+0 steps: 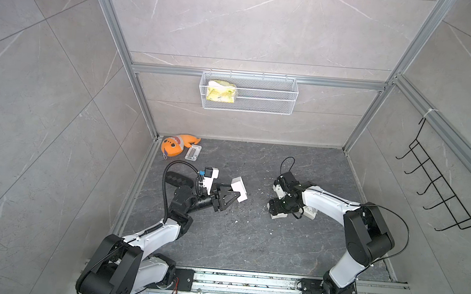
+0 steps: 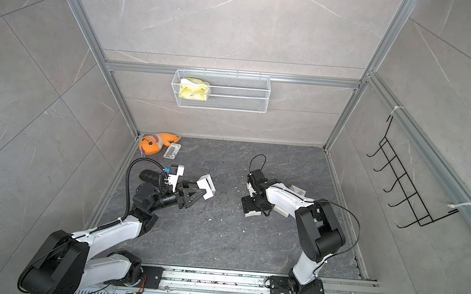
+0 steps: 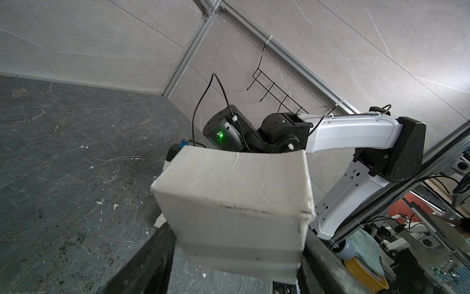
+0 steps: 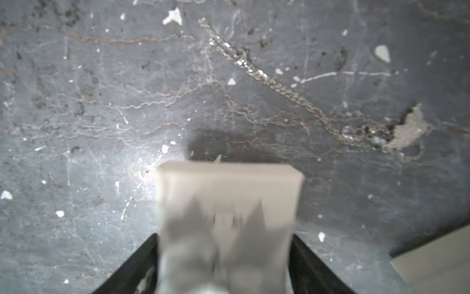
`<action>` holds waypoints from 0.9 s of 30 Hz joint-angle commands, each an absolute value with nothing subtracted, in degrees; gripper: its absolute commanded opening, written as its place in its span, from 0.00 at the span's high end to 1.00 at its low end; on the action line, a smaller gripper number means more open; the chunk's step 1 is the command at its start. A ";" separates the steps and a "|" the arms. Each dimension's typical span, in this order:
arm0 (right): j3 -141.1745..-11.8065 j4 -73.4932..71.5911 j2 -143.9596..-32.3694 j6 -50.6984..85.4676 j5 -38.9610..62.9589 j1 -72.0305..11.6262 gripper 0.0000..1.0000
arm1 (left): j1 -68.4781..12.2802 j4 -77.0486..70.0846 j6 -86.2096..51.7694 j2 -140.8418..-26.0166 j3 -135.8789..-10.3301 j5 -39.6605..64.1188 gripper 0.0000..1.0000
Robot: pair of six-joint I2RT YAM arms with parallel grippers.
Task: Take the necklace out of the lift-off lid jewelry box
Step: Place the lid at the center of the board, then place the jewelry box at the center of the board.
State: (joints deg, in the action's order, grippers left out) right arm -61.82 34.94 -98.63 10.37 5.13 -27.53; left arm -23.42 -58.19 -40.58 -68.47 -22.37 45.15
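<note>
The left gripper (image 1: 235, 195) is clamped on a plain white cardboard box part (image 1: 239, 186), held tilted and clear of the dark grey stone-look tabletop (image 1: 235, 239), left of centre. The right gripper (image 1: 277, 208) points straight down at the tabletop, right of centre. In the right wrist view a blurred whitish box piece (image 4: 229, 193) sits between its black fingers (image 4: 150, 254); whether they grip it or stand loose I cannot tell. The thin silver chain necklace (image 4: 277, 86) lies stretched out on the bare tabletop just beside the right gripper, outside both box pieces. It is too fine to pick out in both top views.
</note>
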 commanded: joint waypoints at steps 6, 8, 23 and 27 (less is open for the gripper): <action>-64.70 36.81 -92.20 5.97 14.90 -27.85 0.19 | -23.20 -62.88 -41.29 -68.97 -24.34 47.97 0.41; -64.02 31.90 -89.15 4.91 27.53 -27.87 0.23 | -23.15 -63.75 -41.62 -69.41 -24.62 49.33 0.40; -67.41 5.48 -84.81 18.89 55.67 -30.10 0.49 | -23.23 -68.44 -43.51 -70.38 -25.86 56.03 0.40; -67.76 3.75 -85.93 19.69 55.99 -31.56 0.55 | -23.38 -68.50 -43.51 -70.39 -26.15 56.60 0.40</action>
